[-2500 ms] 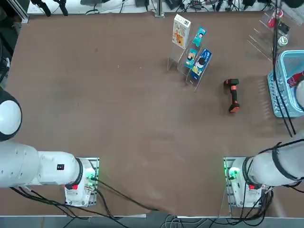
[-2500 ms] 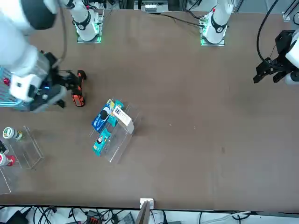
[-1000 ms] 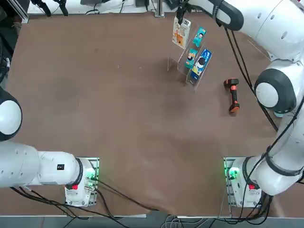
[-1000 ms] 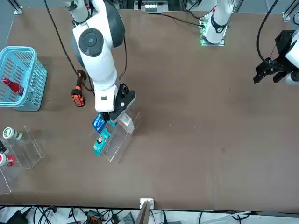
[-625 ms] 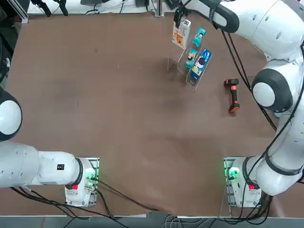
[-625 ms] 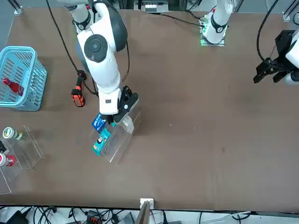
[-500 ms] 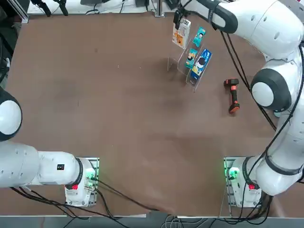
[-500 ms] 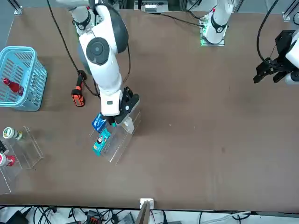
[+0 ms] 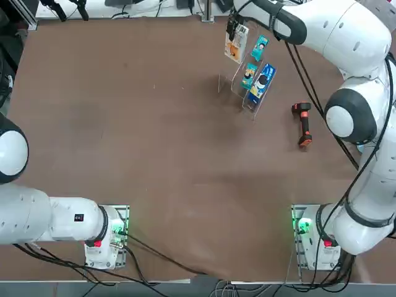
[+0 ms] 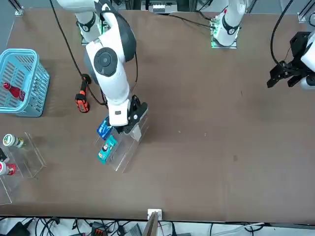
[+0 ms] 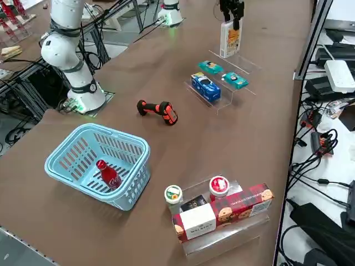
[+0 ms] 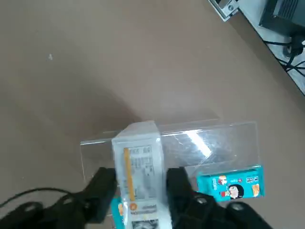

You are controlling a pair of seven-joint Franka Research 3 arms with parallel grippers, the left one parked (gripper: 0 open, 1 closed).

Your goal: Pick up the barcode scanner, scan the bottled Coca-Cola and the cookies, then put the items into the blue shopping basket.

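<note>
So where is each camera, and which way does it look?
Top: overhead, looking down; both arm bases at the bottom, right gripper at the cookies.
Front: across the table, facing the robot; right arm left.
Right side: raised, looking diagonally over the blue shopping basket.
Right wrist: fingers flank the cookies.
All four share the cookies.

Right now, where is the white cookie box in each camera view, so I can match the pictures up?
Top view: the cookies stand near the far edge, right of centre.
Front view: mostly hidden under the right gripper; a white corner shows left of centre.
Right side view: upright at top centre, the gripper above it.
Right wrist view: between the jaws.
Shared landmark: the clear rack with blue packets.
</note>
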